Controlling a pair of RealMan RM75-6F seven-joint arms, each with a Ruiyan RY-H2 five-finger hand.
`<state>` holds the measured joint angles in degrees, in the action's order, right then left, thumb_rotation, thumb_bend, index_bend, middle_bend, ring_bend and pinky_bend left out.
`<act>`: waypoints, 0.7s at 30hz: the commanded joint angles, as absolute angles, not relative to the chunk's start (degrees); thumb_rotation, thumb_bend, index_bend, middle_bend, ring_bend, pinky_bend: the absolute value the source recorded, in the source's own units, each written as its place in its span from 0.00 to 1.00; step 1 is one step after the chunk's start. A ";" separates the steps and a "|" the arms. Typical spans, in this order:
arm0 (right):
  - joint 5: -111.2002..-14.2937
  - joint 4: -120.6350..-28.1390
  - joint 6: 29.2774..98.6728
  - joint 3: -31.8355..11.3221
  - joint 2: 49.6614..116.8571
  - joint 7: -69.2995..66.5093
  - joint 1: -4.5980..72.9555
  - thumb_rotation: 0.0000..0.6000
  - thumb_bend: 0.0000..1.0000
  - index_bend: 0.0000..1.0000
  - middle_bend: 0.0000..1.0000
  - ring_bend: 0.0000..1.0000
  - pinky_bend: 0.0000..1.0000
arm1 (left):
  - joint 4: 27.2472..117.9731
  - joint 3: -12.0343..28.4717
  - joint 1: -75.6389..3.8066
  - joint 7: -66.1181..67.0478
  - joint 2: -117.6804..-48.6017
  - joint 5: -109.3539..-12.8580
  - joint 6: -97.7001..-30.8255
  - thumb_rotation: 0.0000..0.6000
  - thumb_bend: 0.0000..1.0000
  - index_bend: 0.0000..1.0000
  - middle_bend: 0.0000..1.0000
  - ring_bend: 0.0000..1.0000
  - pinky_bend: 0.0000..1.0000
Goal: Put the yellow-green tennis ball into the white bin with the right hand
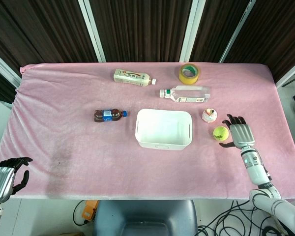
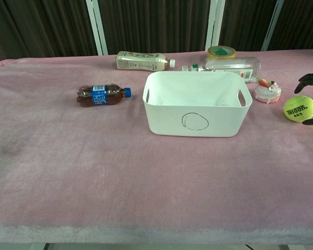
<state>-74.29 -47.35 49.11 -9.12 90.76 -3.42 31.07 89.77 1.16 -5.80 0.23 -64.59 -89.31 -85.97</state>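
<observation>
**Reaching for the tennis ball beside the white bin**

Standing at the pink-covered tabletop [image 1: 64, 98], I see the right robot hand [image 1: 240, 133] lying open at the right side, its dark fingers spread around the yellow-green tennis ball [image 1: 220, 133] but not yet closed on it. From the chest view only the dark fingertips [image 2: 311, 79] show, one set above the ball and one below, so I cannot tell whether they touch it. The ball rests on the cloth, to the right of the white bin [image 1: 187, 140] and just in front of a small pink-and-white cake toy [image 1: 209, 115]. The left robot hand [image 1: 7, 177] sits at the near left corner, fingers loosely curled, holding nothing.

To do this step well, I judge the right robot hand should slide a little further over the ball so the fingers wrap past its widest part, then close evenly; a round ball on soft cloth may roll away if nudged from one side. It should also keep clear of the cake toy.

The ball is bright yellow-green and fuzzy, with dark printed lettering facing the front. The bin is open-topped, rectangular, with cut-out handles and nothing visible inside.
</observation>
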 commanded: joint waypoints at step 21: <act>-74.33 -41.62 49.21 -8.47 95.30 -1.39 32.24 1.00 0.40 0.40 0.21 0.28 0.46 | 90.08 1.05 -5.62 0.36 -64.39 -89.41 -86.33 1.00 0.52 0.37 0.45 0.39 0.45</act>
